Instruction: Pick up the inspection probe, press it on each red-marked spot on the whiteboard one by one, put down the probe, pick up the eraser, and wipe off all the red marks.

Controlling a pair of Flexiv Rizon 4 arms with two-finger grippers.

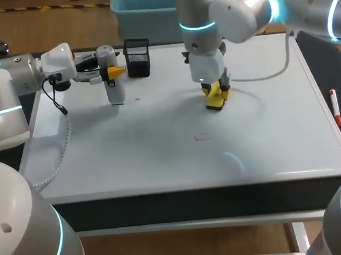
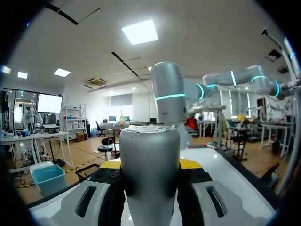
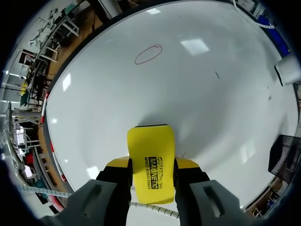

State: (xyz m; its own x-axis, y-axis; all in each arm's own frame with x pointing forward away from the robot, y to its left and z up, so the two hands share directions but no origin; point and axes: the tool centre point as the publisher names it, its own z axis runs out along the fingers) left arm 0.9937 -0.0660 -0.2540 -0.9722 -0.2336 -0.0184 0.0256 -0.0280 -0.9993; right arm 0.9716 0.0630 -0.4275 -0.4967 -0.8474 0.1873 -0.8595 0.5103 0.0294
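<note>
A grey cylindrical probe (image 1: 113,87) stands upright over the whiteboard's (image 1: 161,158) far left part, with my left gripper (image 1: 115,73) shut on it. In the left wrist view the probe (image 2: 149,150) fills the space between the yellow-tipped fingers (image 2: 188,164). My right gripper (image 1: 216,90) is shut on a yellow eraser (image 1: 215,99) near the board's middle back; I cannot tell whether the eraser touches the board. In the right wrist view the eraser (image 3: 150,150) sticks out past the fingers, and a thin red oval mark (image 3: 148,54) lies well ahead of it. That mark (image 1: 204,136) is faint in the head view.
A black mesh holder (image 1: 136,58) stands at the board's back edge, just right of the probe. A red marker (image 1: 335,107) lies off the board's right edge. A white cable (image 1: 266,72) trails over the back right of the board. Small dark specks (image 3: 216,74) dot the board.
</note>
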